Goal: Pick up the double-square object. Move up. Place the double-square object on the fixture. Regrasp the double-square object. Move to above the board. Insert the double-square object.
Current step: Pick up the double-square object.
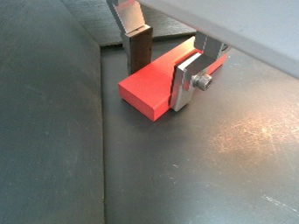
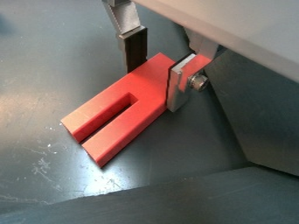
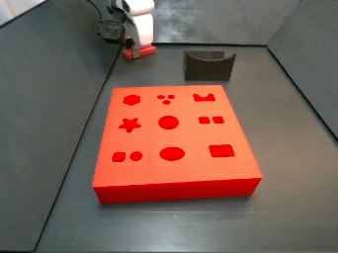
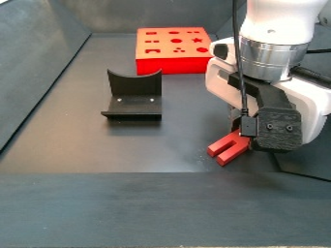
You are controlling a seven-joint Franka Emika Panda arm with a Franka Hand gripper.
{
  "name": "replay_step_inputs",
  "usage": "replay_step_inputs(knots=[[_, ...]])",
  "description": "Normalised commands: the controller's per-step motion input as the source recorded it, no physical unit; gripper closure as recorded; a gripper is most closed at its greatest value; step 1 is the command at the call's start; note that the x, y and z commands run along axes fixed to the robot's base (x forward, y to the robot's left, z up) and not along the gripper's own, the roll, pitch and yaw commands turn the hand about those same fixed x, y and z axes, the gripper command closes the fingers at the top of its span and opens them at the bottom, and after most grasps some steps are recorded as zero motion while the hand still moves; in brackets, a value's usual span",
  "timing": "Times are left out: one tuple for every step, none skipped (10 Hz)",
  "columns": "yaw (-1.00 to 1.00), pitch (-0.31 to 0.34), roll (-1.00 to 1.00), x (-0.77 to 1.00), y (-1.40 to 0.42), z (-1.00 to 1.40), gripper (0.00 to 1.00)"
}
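Two tool (image 2: 163, 66) fingers clamp the double-square object (image 2: 114, 111) – floor-level (fixture (image 3: 208, 65) empty).

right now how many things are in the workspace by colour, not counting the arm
red: 2, the board and the double-square object, which lies on the floor between the fingers of the gripper
dark grey/black: 1, the fixture
total: 3
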Motion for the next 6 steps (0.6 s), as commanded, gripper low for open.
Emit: replay_step_inputs(knots=[[0.0,0.0,0.0,0.0,0.0,0.0,1.0],[0.0,0.0,0.0,0.0,0.0,0.0,1.0],[0.0,0.0,0.0,0.0,0.0,0.0,1.0],[0.0,0.0,0.0,0.0,0.0,0.0,1.0],[0.0,0.0,0.0,0.0,0.0,0.0,1.0],[0.0,0.0,0.0,0.0,0.0,0.0,1.0]])
